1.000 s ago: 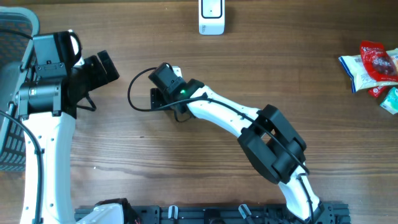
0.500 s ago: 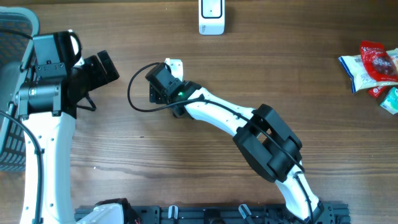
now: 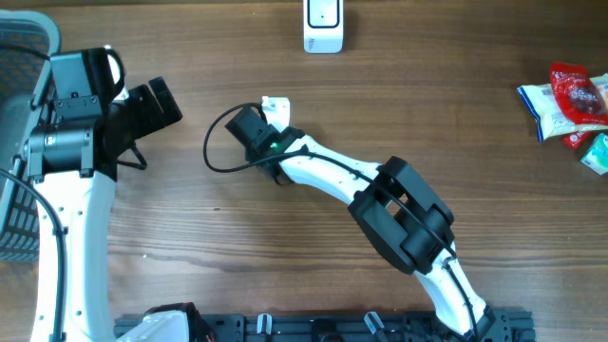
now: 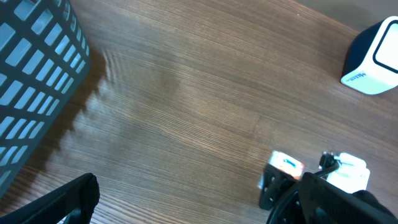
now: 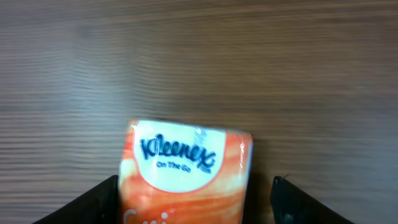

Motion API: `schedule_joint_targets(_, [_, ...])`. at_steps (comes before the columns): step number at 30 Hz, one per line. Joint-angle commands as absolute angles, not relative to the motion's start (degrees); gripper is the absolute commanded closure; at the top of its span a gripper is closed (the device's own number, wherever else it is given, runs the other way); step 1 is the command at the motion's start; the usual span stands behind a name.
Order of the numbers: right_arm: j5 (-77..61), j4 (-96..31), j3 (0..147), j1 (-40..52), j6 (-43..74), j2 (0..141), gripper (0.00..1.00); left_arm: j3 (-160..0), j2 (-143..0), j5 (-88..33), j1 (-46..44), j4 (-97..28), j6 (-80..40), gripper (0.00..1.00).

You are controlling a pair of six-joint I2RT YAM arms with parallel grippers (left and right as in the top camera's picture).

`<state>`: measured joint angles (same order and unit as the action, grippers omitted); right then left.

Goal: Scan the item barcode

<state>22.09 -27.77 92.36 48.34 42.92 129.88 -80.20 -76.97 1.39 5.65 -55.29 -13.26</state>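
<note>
Right wrist view puts the Kleenex tissue pack [image 5: 186,168] straight ahead of me, orange and white, logo up, lying on the wooden table [image 5: 199,56] between the two fingers of the right gripper [image 5: 194,190]. Those jaws are spread and not clamped. One finger sits right at the pack's edge, but I can see a strip of bare wood between the other finger and the wrapper, so I read the pack as straddled, not grasped. From overhead, the pack is hidden under the right gripper, left of the table's middle and a little toward the far edge. The barcode scanner [image 3: 323,24] stands well apart from it at that far edge. The left gripper [image 3: 163,103] hovers to the left of the pack with its jaws released wide and nothing between them. Behind it, a grey mesh basket [image 3: 21,43] sits at the left edge. A few snack packets [image 3: 570,100] lie at the far right.
</note>
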Motion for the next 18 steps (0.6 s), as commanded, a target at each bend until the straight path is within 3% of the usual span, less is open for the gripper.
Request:
schedule_joint_targets(1, [25.87, -32.34, 92.25, 47.31, 43.94, 129.71, 0.15, -80.38, -76.62, 1.32, 5.91, -55.18, -14.15, 0.0])
schedule_joint_targets(7, [25.71, -38.76, 92.25, 45.01, 41.17, 122.72, 0.08, -80.38, -76.62, 1.32, 5.91, -55.18, -14.15, 0.0])
schedule_joint_targets(10, [25.28, -38.35, 92.25, 44.8, 31.59, 119.61, 0.05, -80.38, -76.62, 1.32, 5.91, -55.18, -14.15, 0.0])
schedule_joint_targets(12, [21.91, -37.5, 92.25, 44.99, 18.35, 118.41, 0.05, -80.38, -76.62, 1.32, 5.91, -55.16, -14.15, 0.0])
schedule_joint_targets(15, [18.31, -37.95, 92.23, 45.52, 8.71, 118.74, 0.06, -80.38, -76.62, 1.32, 5.91, -55.18, -14.15, 0.0])
schedule_joint_targets(18, [15.38, -38.13, 92.23, 46.26, 4.25, 119.04, 0.18, -80.38, -76.62, 1.32, 5.91, -55.16, -14.15, 0.0])
